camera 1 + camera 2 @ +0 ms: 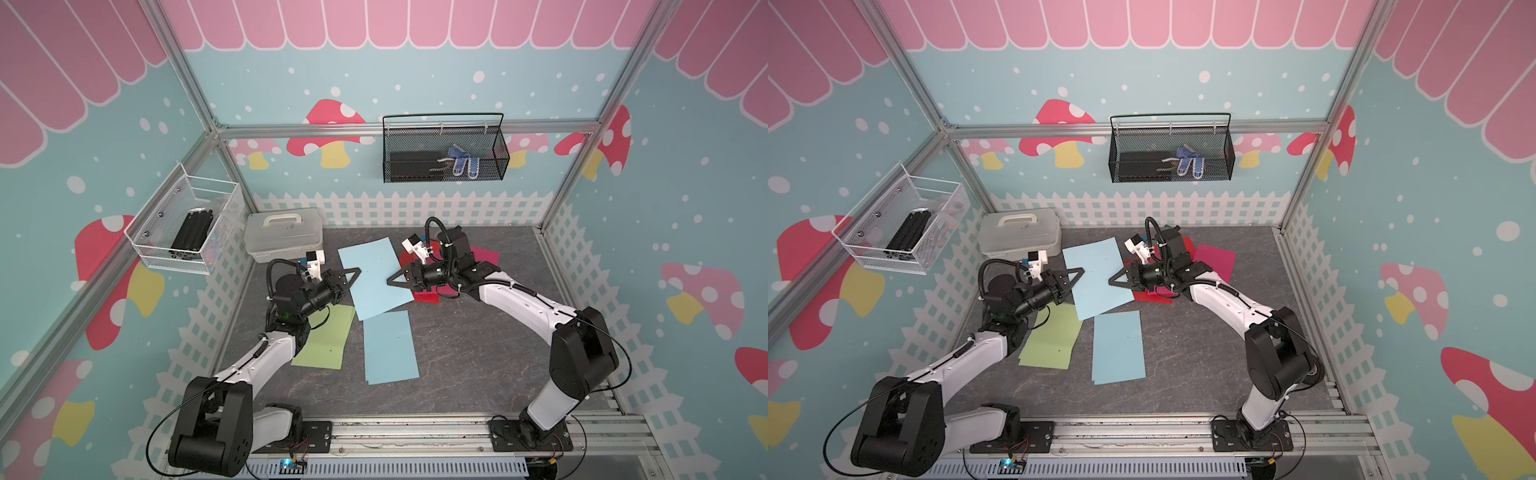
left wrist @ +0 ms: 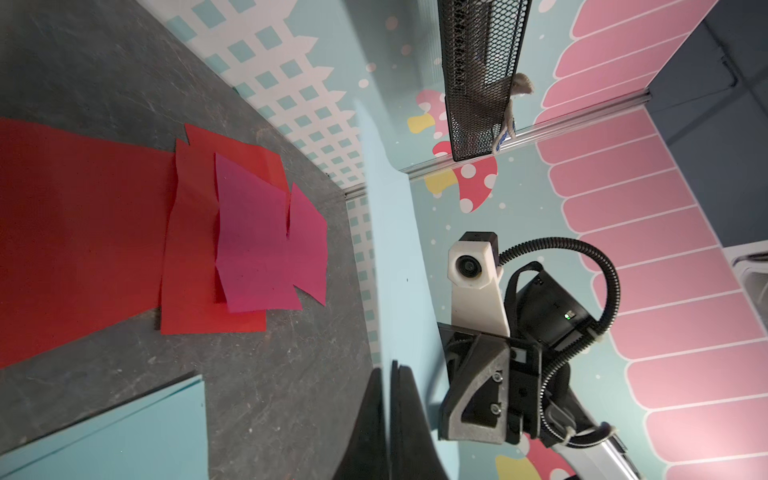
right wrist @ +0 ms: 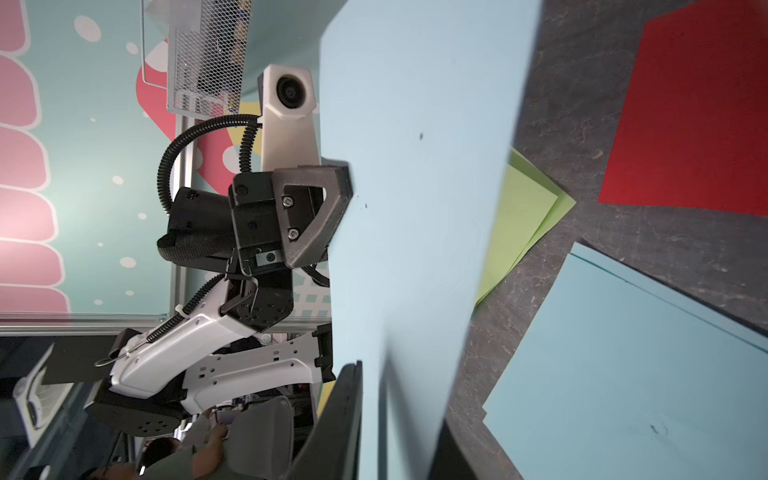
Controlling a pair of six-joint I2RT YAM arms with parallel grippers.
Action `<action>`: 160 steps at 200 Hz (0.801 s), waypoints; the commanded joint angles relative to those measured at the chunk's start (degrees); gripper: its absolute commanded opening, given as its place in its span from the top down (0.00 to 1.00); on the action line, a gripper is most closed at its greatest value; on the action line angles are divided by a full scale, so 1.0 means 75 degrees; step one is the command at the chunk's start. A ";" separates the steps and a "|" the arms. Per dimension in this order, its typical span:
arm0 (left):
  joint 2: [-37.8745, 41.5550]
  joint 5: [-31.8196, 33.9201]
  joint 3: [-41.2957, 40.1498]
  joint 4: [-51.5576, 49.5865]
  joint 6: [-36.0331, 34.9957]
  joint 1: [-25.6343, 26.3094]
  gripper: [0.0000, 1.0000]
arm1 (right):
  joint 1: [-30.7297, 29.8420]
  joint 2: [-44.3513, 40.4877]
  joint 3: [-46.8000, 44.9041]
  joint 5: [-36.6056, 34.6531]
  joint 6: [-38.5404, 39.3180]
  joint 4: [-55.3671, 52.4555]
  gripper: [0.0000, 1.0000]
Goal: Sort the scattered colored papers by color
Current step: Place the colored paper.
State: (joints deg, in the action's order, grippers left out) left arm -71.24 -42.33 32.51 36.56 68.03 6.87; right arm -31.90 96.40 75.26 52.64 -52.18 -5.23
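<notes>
**Grey bench (image 1: 478, 353), blue sheet (image 1: 374, 286) aloft**

On the bench lie more blue sheets (image 1: 390, 349) at the front, green sheets (image 1: 324, 340) to the left, and red sheets (image 2: 195, 249) with pink sheets (image 2: 253, 249) to the right. The lifted blue sheet is probably mid-handover, bound for its match. The left fingers (image 1: 357, 271) are clenched on its left edge. The right fingers (image 1: 391, 281) straddle the opposite edge; whether they grip it or stand slightly apart cannot be told.

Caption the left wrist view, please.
Left gripper shut on a raised light blue sheet; magenta papers overlap red papers on the table.
</notes>
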 commanded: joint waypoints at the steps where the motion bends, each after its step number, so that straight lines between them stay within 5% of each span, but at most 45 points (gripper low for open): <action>1: 0.0072 -0.0178 0.0247 -0.0390 -0.0304 -0.0029 1.00 | -0.0047 -0.0024 -0.0086 0.0083 0.0020 -0.0034 0.73; 52: 0.0023 -0.0267 0.0637 -0.1242 -0.0852 -0.0023 1.00 | -0.0033 -0.0046 -0.0212 -0.0176 0.0231 -0.0647 0.52; 91: 0.0043 -0.0427 0.1385 -0.3162 -0.1966 0.0006 1.00 | 0.0020 0.0043 -0.0607 -0.0744 0.0796 -0.1509 0.49; 160: 0.0019 -0.0212 0.2025 -0.4502 -0.2534 0.0542 1.00 | 0.0514 -0.0836 -0.1145 -0.3751 0.2015 -0.3707 0.47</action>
State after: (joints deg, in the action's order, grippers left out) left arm -71.24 -44.16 45.98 7.07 51.40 8.88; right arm -30.28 94.61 68.77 33.50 -40.47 -26.81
